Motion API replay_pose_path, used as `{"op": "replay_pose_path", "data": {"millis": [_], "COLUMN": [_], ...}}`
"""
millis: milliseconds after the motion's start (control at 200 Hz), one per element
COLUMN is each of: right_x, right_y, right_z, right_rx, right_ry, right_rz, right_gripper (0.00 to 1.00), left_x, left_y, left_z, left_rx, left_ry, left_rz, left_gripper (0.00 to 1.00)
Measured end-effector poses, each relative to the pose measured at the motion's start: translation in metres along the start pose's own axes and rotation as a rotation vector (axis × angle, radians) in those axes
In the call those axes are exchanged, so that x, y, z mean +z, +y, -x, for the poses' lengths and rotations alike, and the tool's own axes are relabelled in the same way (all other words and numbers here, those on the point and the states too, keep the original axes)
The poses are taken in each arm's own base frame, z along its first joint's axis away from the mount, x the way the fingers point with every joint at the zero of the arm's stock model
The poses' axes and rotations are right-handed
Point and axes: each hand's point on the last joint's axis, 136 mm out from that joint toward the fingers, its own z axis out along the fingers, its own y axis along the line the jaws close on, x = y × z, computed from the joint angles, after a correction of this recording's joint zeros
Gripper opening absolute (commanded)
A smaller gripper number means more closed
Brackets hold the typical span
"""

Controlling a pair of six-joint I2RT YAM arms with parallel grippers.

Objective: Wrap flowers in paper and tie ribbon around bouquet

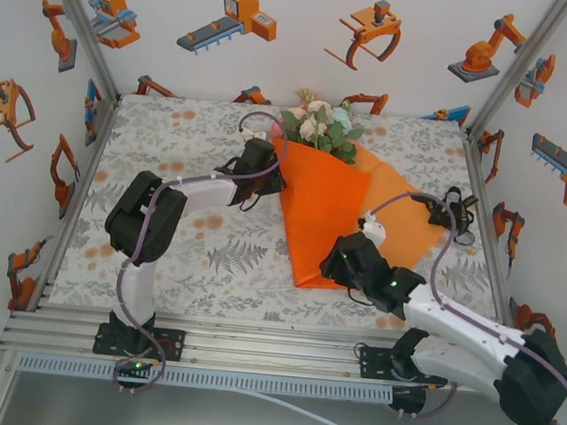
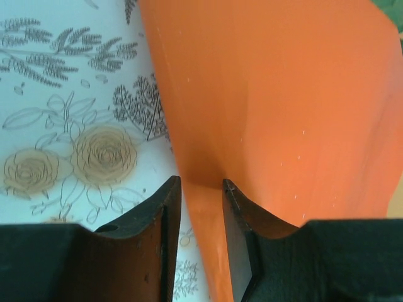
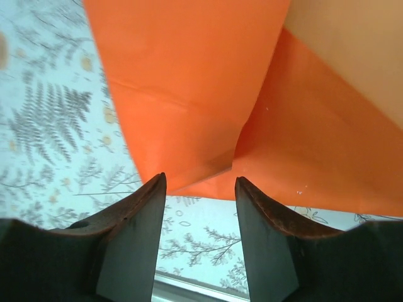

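Two grippers on the job, both at the paper [image 1: 315,216]. Right gripper [image 3: 201,178] is nearest me: jaws fairly wide, nothing between them, and the sheet's folded near corner lies just past the tips, dead ahead. I see bare floral table cover [image 1: 189,254] under it. Bouquet's long axis runs near to far, pointed end toward the bases and flowers [image 1: 319,126] at the far end, with the stems hidden under the fold. Left gripper [image 2: 200,182] is further up, on the cone's left edge just short of the blooms. Its jaws are narrow and astride that edge, with orange in the gap. I can see daylight either side, so I don't call it clamped. My read: the wrap is half done, since the right flap lies flat on the table. The right arm is nearer that flap, so the fold-over is its move, sweeping right to left across the axis. What looks like the ribbon [image 1: 455,207] is a dark clump far right, beyond the flap and well apart from both grippers. The flap lies between it and the right gripper.
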Motion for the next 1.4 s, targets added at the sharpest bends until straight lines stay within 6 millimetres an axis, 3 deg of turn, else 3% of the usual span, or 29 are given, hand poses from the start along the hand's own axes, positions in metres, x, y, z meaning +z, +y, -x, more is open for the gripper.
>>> {"op": "replay_pose_path", "data": {"millis": [170,235,330,461,561,666,756,836,931,1071,1167,1227,1402], "right_x": [-0.016,-0.008,0.02,0.059,0.082,0.092,0.093,0.093,0.091,0.07,0.055,0.05,0.058], "right_y": [0.046,0.067,0.088,0.095,0.084,0.074,0.073,0.07,0.067,0.066,0.069,0.067,0.036], "right_z": [0.012,0.009,0.0,-0.008,-0.016,-0.027,-0.036,-0.043,-0.047,-0.04,-0.032,-0.032,-0.056], "right_rx": [-0.045,-0.065,-0.104,-0.156,-0.167,-0.174,-0.171,-0.167,-0.161,-0.142,-0.128,-0.125,-0.113], "right_ry": [-0.024,0.002,0.052,0.105,0.144,0.191,0.222,0.241,0.251,0.223,0.19,0.18,0.222], "right_rz": [0.104,0.16,0.166,0.105,0.067,0.06,0.085,0.099,0.102,0.132,0.171,0.182,0.118], "right_gripper": [0.49,0.49,0.49,0.49,0.49,0.49,0.49,0.49,0.49,0.49,0.49,0.49,0.49], "left_x": [0.01,0.011,0.011,-0.005,-0.029,-0.055,-0.06,-0.051,-0.027,0.01,0.024,0.028,0.047], "left_y": [0.011,0.015,0.019,0.027,0.025,0.008,-0.016,-0.031,-0.039,-0.014,0.011,0.019,0.033], "left_z": [0.0,0.0,0.002,0.016,0.035,0.048,0.043,0.021,-0.008,-0.029,-0.024,-0.009,0.034], "left_rx": [-0.012,-0.016,-0.02,-0.026,-0.034,-0.047,-0.059,-0.058,-0.048,-0.06,-0.092,-0.111,-0.162], "left_ry": [0.008,0.015,0.012,-0.01,-0.047,-0.077,-0.069,-0.023,0.042,0.099,0.101,0.076,0.007], "left_rz": [0.022,0.029,0.037,0.079,0.082,0.016,-0.051,-0.079,-0.075,-0.002,0.037,0.043,0.027], "left_gripper": [0.36,0.37,0.41,0.41,0.41,0.39,0.34,0.29,0.24,0.23,0.23,0.23,0.23]}}
